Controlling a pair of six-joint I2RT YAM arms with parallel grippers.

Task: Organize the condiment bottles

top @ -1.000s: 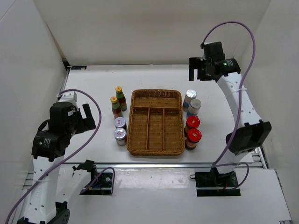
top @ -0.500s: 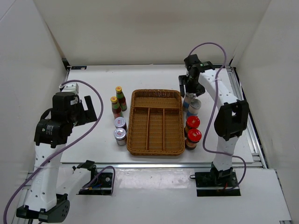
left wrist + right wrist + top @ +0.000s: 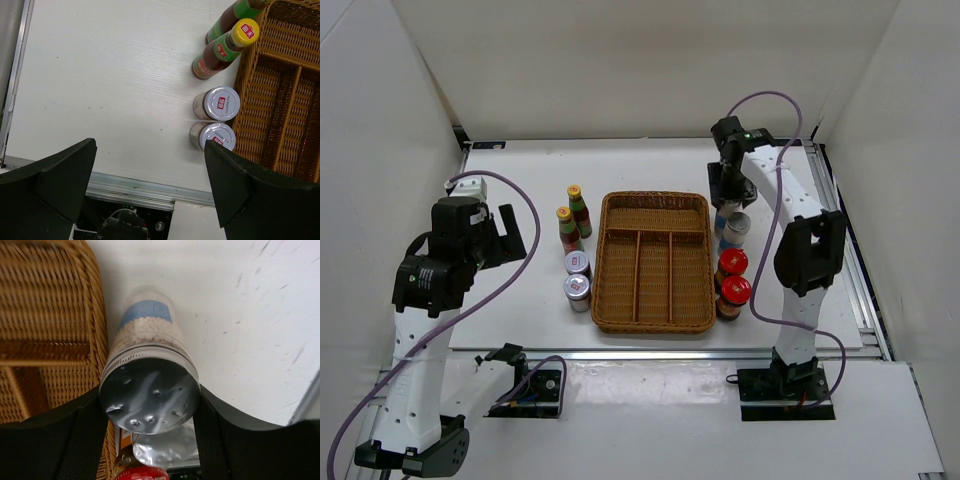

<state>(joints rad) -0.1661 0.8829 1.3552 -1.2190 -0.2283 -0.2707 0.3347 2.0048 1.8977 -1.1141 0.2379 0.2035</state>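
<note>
Right wrist view shows the right gripper [image 3: 150, 412] pinching a silver-capped shaker [image 3: 146, 332], a grip seemingly hidden from above.

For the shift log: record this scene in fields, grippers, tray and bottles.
brown wicker divided tray: no bottles inside
right gripper: shut on tall silver-capped shaker of white granules, by tray's far right corner
left gripper: open, holding nothing, above the table
left of tray: two slim yellow-capped bottles, two short silver-lidded jars
right of tray: second silver-capped shaker, two red-capped dark jars
</note>
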